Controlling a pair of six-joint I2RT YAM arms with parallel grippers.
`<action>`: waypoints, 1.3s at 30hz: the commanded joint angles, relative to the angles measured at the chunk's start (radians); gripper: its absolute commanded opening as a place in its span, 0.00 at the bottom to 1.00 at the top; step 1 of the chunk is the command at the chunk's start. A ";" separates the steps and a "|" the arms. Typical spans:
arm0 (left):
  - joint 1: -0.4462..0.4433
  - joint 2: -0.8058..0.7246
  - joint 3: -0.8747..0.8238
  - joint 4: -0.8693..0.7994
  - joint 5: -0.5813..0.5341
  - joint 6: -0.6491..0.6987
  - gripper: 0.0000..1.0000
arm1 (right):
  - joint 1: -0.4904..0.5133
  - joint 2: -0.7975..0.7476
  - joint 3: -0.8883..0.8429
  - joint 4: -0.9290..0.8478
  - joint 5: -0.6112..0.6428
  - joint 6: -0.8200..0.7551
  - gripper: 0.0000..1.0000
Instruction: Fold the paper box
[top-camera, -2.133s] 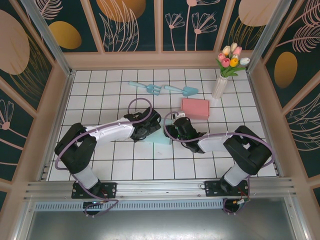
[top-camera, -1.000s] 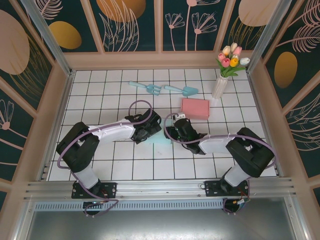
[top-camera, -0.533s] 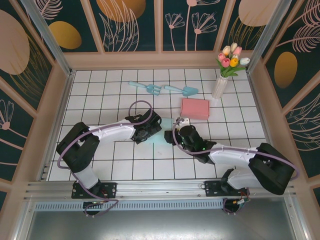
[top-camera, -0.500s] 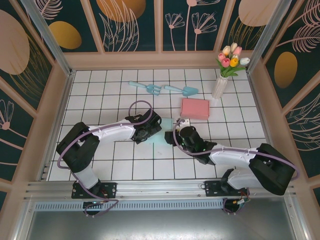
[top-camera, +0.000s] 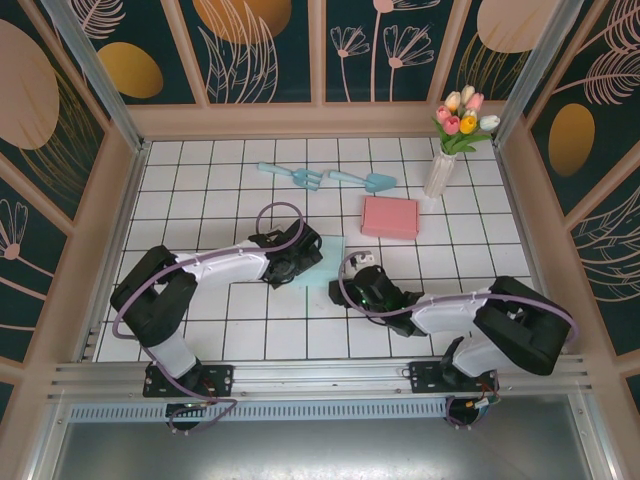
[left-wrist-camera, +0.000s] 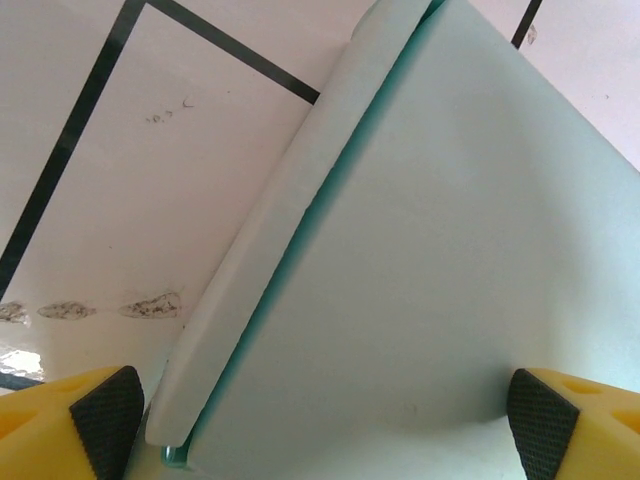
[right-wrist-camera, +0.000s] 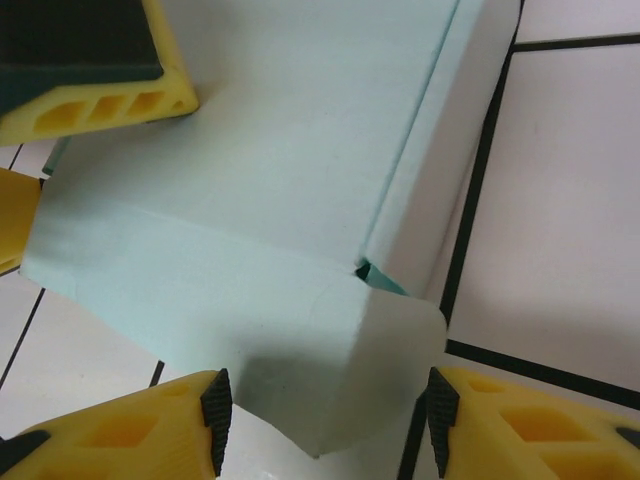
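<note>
Near the middle of the white tiled table (top-camera: 190, 200), between the two arms, lies the paper box (top-camera: 322, 257). It is a pale mint sheet of card, mostly folded, with the side walls (right-wrist-camera: 440, 150) turned up and the front flap still out. The left gripper (top-camera: 300, 262) hangs over the box's left corner with its jaws wide apart, one pad just outside the side wall, the other over the top panel, and nothing clamped. The right gripper (top-camera: 345, 288) comes in low from the near side. Its jaws stand half apart around a rounded end flap (right-wrist-camera: 330, 340), with a sliver of gap at each pad, so I'd say it isn't pinching.

From where I stand the card looks light and thin, stiff only along its creases. It would likely slide on the glossy tiles and buckle if squeezed across a panel. I reckon the safe hold is at a flap edge close to a crease, with one arm pinning the base panel while the other lifts. A pink box (top-camera: 390, 216) sits well apart behind.
</note>
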 joint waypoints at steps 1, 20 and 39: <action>-0.002 -0.001 -0.027 -0.047 -0.007 -0.011 0.94 | 0.013 0.032 0.034 0.074 -0.039 0.025 0.56; -0.002 -0.002 -0.028 -0.047 -0.008 -0.011 0.94 | 0.025 -0.007 0.045 -0.009 0.076 -0.033 0.49; -0.002 0.010 -0.024 -0.045 -0.009 -0.011 0.93 | 0.026 0.059 0.056 0.023 0.095 -0.051 0.42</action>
